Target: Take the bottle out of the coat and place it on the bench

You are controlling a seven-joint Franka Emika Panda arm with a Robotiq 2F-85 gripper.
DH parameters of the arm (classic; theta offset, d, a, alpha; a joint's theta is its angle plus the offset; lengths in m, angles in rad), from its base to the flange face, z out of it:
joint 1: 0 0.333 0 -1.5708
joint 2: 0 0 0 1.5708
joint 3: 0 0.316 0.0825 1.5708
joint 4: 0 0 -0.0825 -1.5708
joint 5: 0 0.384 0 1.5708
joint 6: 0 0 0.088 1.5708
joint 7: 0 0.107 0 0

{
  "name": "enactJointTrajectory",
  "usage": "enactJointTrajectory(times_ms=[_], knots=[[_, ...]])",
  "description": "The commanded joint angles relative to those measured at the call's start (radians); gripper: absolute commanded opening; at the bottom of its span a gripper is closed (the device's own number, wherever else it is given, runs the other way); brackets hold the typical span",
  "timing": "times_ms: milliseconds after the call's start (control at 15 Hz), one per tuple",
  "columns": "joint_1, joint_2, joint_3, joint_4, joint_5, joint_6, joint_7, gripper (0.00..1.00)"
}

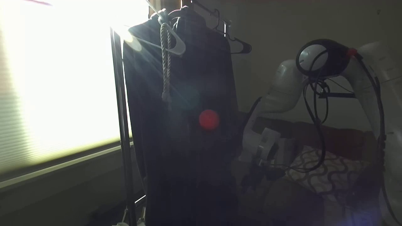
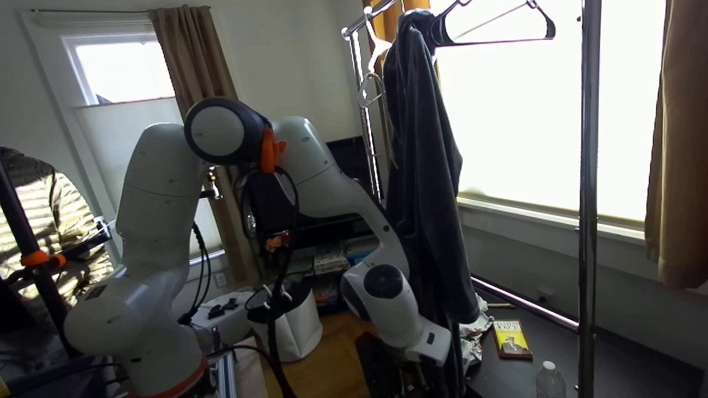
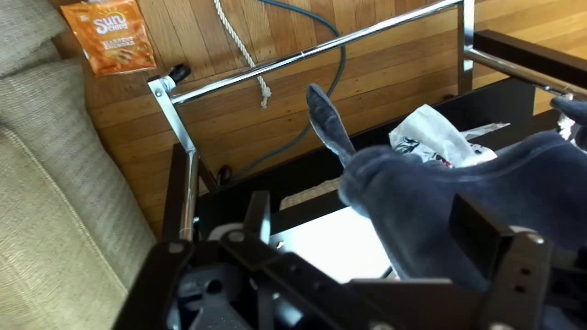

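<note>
The long dark coat hangs on the rack in both exterior views. In the wrist view its dark blue-grey cloth lies near the right finger. My gripper is open, its fingers wide apart with nothing held; whether it touches the coat is unclear. It is low beside the coat. A clear bottle with a white cap stands upright on the low black surface under the rack, which looks like the bench. The bottle is cut by the frame's lower edge. No bottle shows in the coat.
The metal rack has a tall post and dark hangers. A yellow book and crumpled paper lie near the bottle. A couch with a patterned cushion is behind the arm. A white basket stands on the floor.
</note>
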Motion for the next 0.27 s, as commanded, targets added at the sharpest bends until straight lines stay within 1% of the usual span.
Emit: enactJointTrajectory(times_ms=[0,67,133,200], knots=[[-0.035,-0.227,0.078,-0.211,0.237,0.049,-0.235,1.0],[-0.013,-0.092,0.043,-0.09,0.148,0.043,-0.125,1.0],[-0.013,-0.126,0.048,-0.118,0.167,0.044,-0.148,1.0],[-0.012,-0.133,0.048,-0.118,0.164,0.044,-0.143,1.0]])
